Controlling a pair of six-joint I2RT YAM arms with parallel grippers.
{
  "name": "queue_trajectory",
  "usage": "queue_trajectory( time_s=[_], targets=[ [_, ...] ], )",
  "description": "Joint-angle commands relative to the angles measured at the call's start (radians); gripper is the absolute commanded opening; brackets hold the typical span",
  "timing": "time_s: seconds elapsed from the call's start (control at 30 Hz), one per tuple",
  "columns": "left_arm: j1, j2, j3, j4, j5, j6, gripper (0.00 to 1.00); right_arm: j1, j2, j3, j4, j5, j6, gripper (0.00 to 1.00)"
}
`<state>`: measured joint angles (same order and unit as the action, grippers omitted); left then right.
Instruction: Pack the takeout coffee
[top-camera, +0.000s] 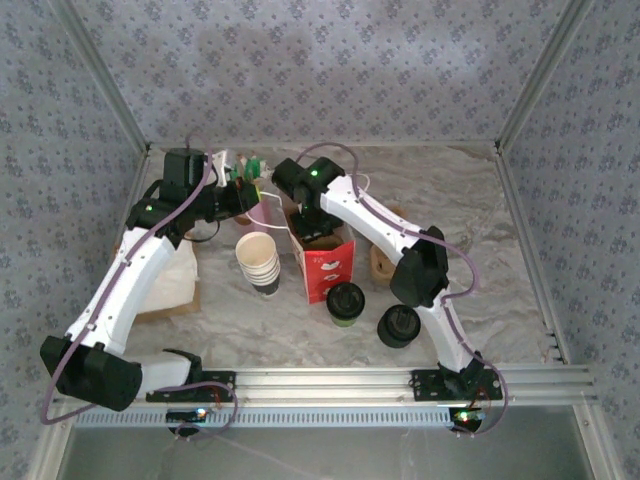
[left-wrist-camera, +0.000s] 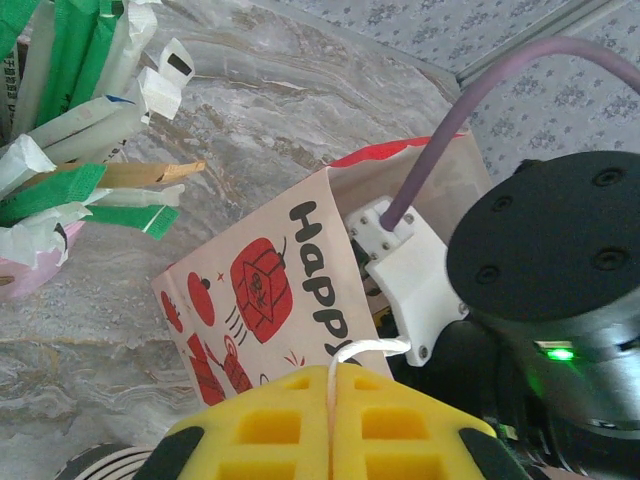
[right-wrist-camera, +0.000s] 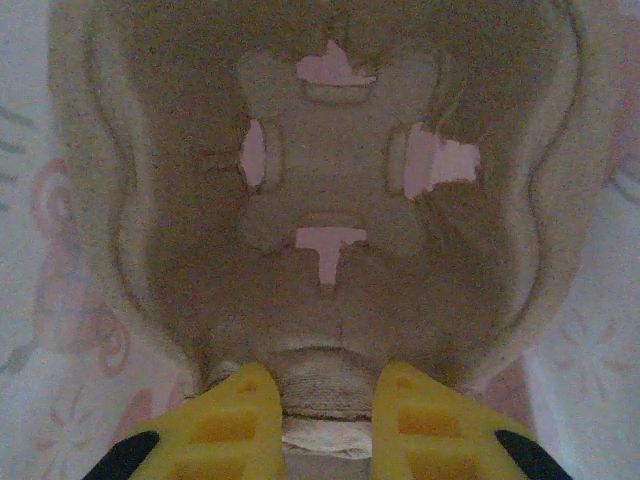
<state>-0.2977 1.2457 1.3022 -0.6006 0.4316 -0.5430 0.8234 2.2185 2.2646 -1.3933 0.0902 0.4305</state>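
**A:** While the left wrist camera is up, how do the yellow fingers of the left gripper (left-wrist-camera: 333, 385) stand?

**B:** Pressed together, pinching the thin white string handle (left-wrist-camera: 372, 346) of the red-and-white printed paper bag (left-wrist-camera: 250, 290). The bag's mouth opens between two and three o'clock, and the black-and-white right arm (left-wrist-camera: 560, 260) reaches down into it.

**A:** And the right gripper (right-wrist-camera: 327, 400)?

**B:** Its own camera looks down inside the bag. The fingers are clamped on the near rim of a brown moulded-pulp cup tray (right-wrist-camera: 340, 190), which spreads away toward twelve o'clock. From above, the arm covers the bag's mouth.

**A:** Where is the takeout coffee (top-camera: 345, 303), the small dark-sided paper cup with the round black plastic lid?

**B:** The overhead view shows it upright on the marbled table (top-camera: 480, 230), outside the bag and just beside it at five o'clock. A squat pile of black lids (top-camera: 398, 325) sits near the cup at four o'clock. A stack of white striped cups (top-camera: 258, 262) stands at the bag's nine o'clock.
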Motion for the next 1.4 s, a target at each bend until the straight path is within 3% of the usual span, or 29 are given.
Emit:
queue_trajectory(
  time_s=[0.0, 0.43, 0.6, 0.83, 1.37],
  targets=[
    [-0.004, -0.006, -0.001, 0.020, -0.009, -0.002, 0.04, 0.005, 0.011, -0.036, 0.031, -0.009, 0.032, 0.20],
    [-0.004, -0.003, -0.003, 0.025, -0.011, -0.007, 0.04, 0.002, 0.007, -0.147, 0.093, -0.001, 0.043, 0.20],
    [-0.004, -0.003, -0.001, 0.026, -0.011, -0.007, 0.04, -0.001, 0.007, -0.177, 0.115, -0.008, 0.044, 0.32],
    [-0.004, 0.002, 0.005, 0.033, -0.013, -0.014, 0.04, -0.009, -0.024, -0.172, 0.113, -0.009, 0.035, 0.39],
    [-0.006, 0.090, 0.070, 0.106, -0.033, -0.017, 0.14, -0.040, -0.139, -0.109, 0.100, -0.050, -0.001, 0.64]
  ],
)
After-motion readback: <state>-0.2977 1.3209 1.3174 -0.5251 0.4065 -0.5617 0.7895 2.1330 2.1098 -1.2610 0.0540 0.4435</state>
